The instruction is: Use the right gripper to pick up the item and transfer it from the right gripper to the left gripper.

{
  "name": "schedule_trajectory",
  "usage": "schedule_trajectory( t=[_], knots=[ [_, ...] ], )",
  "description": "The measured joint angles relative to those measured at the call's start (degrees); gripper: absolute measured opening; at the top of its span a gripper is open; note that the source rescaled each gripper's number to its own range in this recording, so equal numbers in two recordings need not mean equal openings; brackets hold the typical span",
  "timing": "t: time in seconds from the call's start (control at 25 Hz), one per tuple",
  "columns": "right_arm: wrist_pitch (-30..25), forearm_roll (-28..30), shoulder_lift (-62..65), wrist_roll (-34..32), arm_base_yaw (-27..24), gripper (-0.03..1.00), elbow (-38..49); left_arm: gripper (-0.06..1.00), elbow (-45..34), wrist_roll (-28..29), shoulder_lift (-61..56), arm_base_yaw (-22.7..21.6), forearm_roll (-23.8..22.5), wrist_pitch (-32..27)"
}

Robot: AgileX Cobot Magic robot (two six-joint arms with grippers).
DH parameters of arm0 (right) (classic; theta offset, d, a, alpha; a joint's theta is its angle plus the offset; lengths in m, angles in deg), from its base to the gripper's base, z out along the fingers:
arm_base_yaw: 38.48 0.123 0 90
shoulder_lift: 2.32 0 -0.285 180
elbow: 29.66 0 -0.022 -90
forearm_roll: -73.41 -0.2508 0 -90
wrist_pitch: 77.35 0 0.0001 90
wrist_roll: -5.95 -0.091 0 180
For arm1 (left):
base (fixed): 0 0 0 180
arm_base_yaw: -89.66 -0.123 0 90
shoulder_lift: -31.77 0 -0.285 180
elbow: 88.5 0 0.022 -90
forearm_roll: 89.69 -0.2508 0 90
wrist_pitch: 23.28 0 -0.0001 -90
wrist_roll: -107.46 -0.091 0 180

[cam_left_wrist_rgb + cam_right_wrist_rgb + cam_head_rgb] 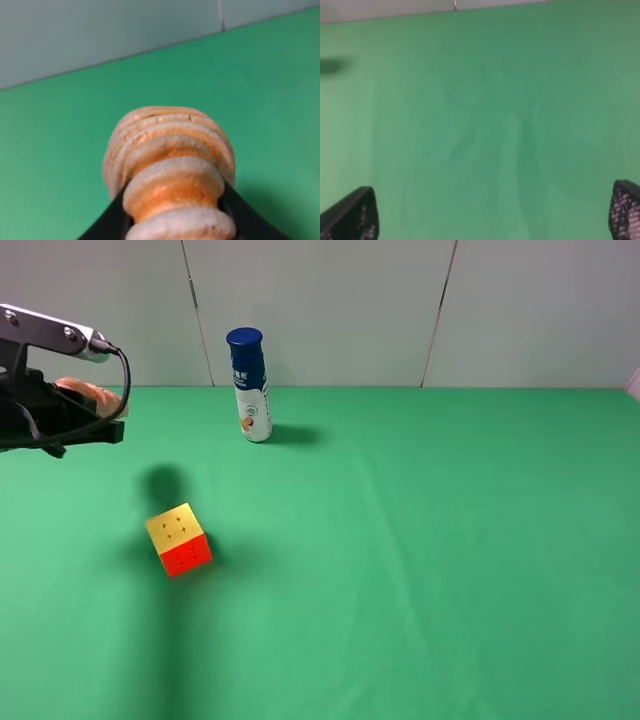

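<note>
1. Closest to me, in my left wrist view: my left gripper (175,220) is closed tight on the item (172,165). My two black fingers (107,225) pinch one of its narrow grooves between ribbed segments, one finger on each side.
2. The item's long axis runs straight out from my left gripper, away from the wrist, with its free end pointing over the green table (270,90) toward the back wall. It is lifted clear of the cloth, touching nothing but my fingers.
3. My right gripper (490,220) stands wide open and holds nothing; only the two mesh-patterned fingertips (355,215) show, with bare green cloth between them. The item is nowhere in that view.
4. From the high camera, my left gripper (60,420) sits at the table's far left edge with a bit of the orange-pink item (85,392) peeking out above it. My right arm is out of that frame altogether.
5. I judge the handover already made: the item is with my left hand, well apart from my right.
6. Farther off, the puzzle cube (179,539) lies left of the table's middle, and the blue-capped bottle (250,385) stands upright near the far edge.
</note>
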Motion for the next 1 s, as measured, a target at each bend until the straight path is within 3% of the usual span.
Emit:
schedule_trajectory(
  t=[0.24,0.4,0.72,1.0],
  knots=[
    [0.0,0.0,0.0,0.0,0.0,1.0,0.0,0.01,0.1,20.4,10.8,-1.4,-17.7,12.8],
    [0.0,0.0,0.0,0.0,0.0,1.0,0.0,0.01,0.0,27.7,18.3,-1.4,-24.4,21.6],
    [0.0,0.0,0.0,0.0,0.0,1.0,0.0,0.0,-0.3,29.4,30.2,-1.4,-26.3,31.7],
    [0.0,0.0,0.0,0.0,0.0,1.0,0.0,0.0,-0.3,32.6,34.0,-1.5,-27.8,35.0]
  ],
)
